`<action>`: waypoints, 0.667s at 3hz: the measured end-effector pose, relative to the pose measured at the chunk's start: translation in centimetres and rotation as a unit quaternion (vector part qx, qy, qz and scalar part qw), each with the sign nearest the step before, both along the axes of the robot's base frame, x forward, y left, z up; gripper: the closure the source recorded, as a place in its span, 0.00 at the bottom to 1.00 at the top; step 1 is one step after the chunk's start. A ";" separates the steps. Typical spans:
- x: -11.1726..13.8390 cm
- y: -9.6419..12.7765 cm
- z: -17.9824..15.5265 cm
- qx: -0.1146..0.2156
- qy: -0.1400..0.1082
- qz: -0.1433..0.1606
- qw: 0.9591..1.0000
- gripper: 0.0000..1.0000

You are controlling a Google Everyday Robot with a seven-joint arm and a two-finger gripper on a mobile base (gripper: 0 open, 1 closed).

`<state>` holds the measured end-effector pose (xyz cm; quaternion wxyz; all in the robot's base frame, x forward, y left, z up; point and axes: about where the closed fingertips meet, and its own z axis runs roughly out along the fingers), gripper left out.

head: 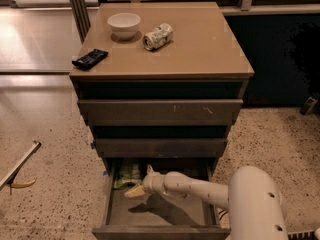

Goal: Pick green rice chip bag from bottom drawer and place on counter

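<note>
The bottom drawer [160, 231] is pulled open below the two upper drawers. The green rice chip bag [127, 176] lies at the drawer's back left, partly under the cabinet's shadow. My gripper [140, 183] reaches into the drawer from the right on a white arm; it sits just right of and beside the bag, its pale fingertips [134, 191] pointing left. The tan counter [200, 44] is the cabinet's top surface.
On the counter stand a white bowl [124, 24], a crushed silver-green can [157, 36] and a flat black packet [90, 58] at the left edge. A thin rod [20, 165] lies on the speckled floor at left. My white arm body [255, 204] fills the lower right.
</note>
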<state>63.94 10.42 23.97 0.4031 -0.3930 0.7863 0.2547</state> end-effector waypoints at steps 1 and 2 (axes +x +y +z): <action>0.9 1.1 -2.5 0.012 0.002 -0.001 1.000 0.00; 3.2 2.5 -4.4 0.025 0.001 -0.002 1.000 0.00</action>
